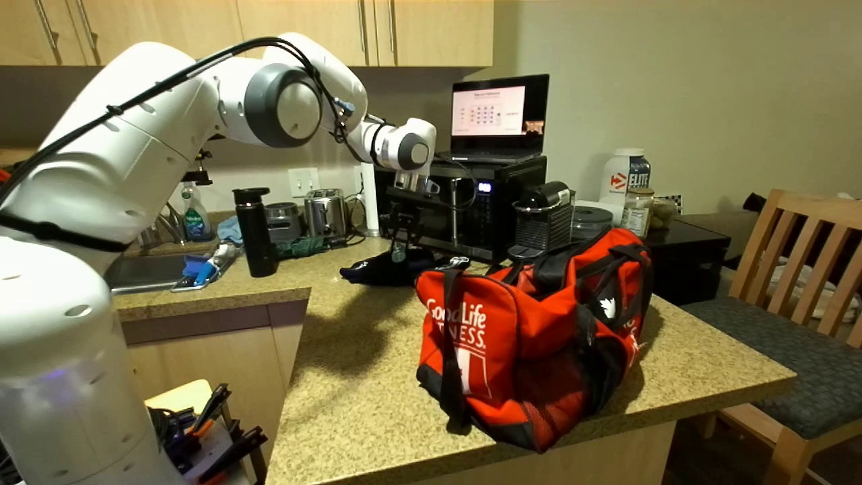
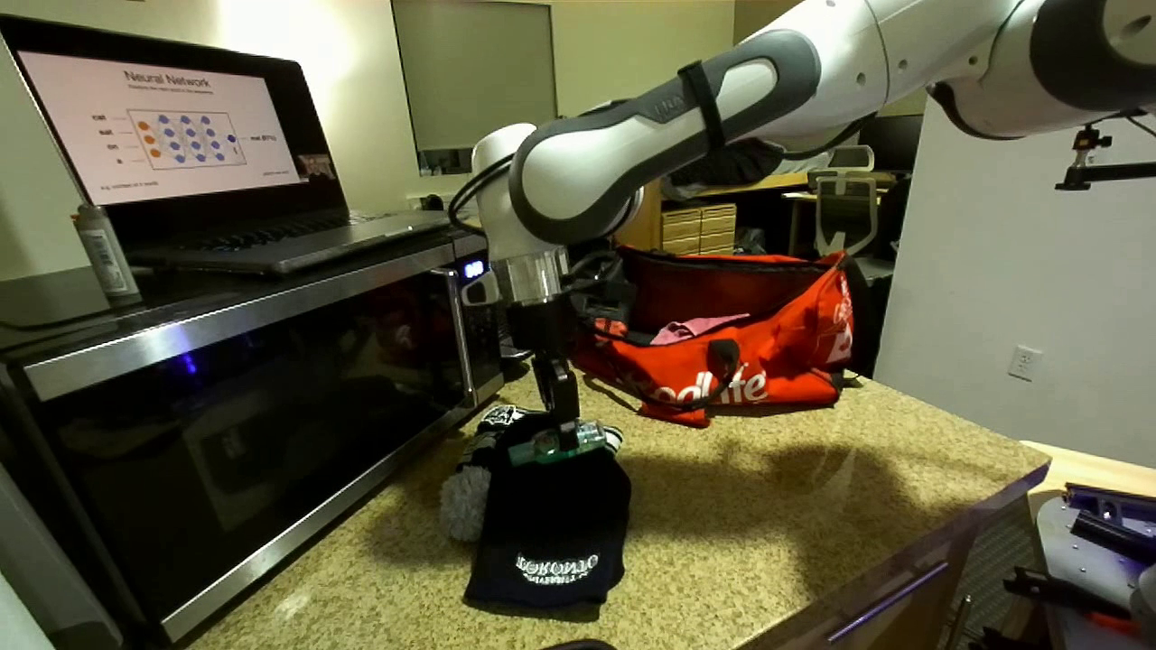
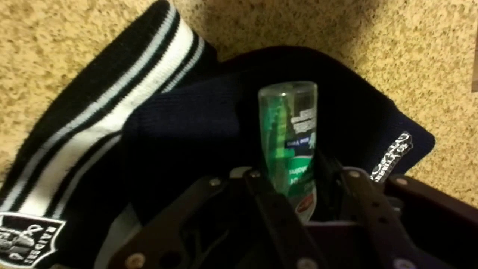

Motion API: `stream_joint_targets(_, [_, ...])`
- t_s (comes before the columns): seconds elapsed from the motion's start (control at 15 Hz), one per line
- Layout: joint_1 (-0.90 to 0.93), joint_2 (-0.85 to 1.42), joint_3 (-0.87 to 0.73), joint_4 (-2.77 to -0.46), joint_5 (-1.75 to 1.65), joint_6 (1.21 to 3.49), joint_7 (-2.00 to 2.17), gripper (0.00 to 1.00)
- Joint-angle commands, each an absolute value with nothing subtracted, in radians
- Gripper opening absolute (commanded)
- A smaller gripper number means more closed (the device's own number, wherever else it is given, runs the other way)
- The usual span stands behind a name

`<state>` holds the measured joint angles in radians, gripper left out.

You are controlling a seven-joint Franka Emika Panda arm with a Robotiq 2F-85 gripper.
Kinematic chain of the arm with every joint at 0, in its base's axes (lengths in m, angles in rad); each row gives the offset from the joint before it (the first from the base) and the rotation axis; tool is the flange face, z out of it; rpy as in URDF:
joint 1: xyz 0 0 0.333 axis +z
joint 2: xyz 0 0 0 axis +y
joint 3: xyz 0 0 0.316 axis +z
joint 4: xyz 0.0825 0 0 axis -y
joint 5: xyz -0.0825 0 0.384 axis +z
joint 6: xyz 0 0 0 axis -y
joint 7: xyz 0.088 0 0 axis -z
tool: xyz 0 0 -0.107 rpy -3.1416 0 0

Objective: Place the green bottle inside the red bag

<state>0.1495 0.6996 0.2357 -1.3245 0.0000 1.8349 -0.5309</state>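
The green bottle point(image 3: 285, 127) is small and clear with green inside and a label. It lies on its side over dark knit hats point(image 2: 551, 515); it also shows in both exterior views point(image 2: 533, 449) point(image 1: 399, 254). My gripper point(image 3: 293, 173) points down with its fingers on both sides of the bottle, seemingly touching it. In the exterior views my gripper point(image 2: 566, 433) point(image 1: 402, 244) is low at the hats; whether the bottle is lifted off them is hard to tell. The red bag point(image 1: 491, 350) point(image 2: 786, 352) stands on the counter, its top open in an exterior view, with pink cloth inside.
A black microwave point(image 2: 271, 424) with a laptop point(image 2: 190, 153) on top stands close beside the hats. A coffee machine point(image 1: 544, 219) stands behind the bag. A black tumbler point(image 1: 256, 232) and toaster point(image 1: 326, 213) are near the sink. The counter point(image 1: 350, 391) has an open front edge.
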Motion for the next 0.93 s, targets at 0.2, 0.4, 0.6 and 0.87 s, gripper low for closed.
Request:
stream_joint_targets(0.2, [0.108,0.589,0.223,-1.383,0.066,1.869,-0.438,0.12])
stream_joint_targets(0.4, [0.097,0.559,0.206,-1.396,0.092,1.885,-0.386,0.12])
stream_joint_targets(0.6, [0.096,0.543,0.181,-1.403,0.103,1.904,-0.304,0.12])
stream_joint_targets(0.87, [0.096,0.518,0.145,-1.427,0.102,1.924,-0.187,0.12])
